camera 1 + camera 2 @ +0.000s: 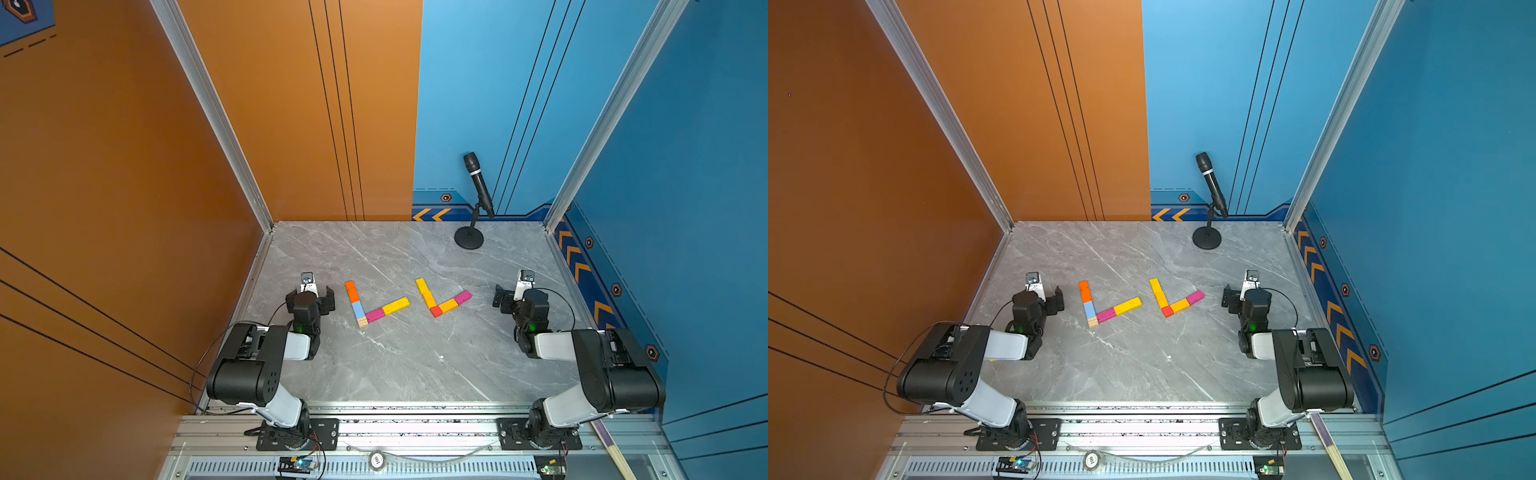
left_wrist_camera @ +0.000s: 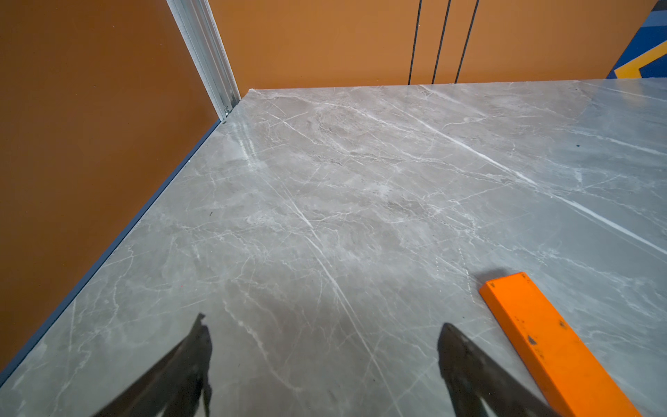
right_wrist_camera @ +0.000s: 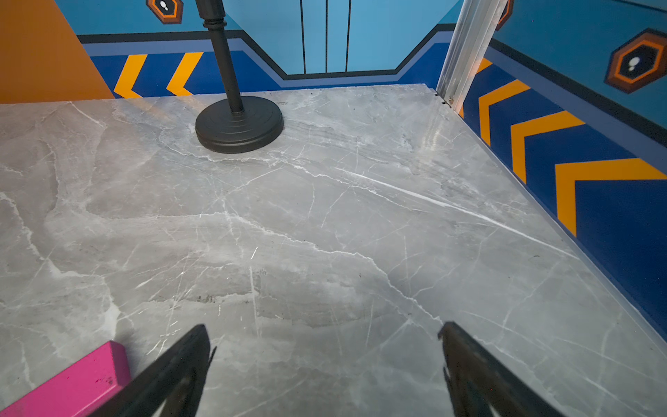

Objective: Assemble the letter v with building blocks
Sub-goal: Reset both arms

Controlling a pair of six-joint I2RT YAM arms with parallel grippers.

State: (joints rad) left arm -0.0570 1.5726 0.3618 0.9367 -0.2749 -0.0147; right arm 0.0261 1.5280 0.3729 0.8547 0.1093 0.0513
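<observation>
Marble table (image 1: pixel 415 365), 2 block Vs (image 1: pixel 376 314)

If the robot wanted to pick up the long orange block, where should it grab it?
The orange block lies flat and narrow, its near end touching the light blue block. So probably pinch its two long sides near the middle, coming straight down from above.
</observation>
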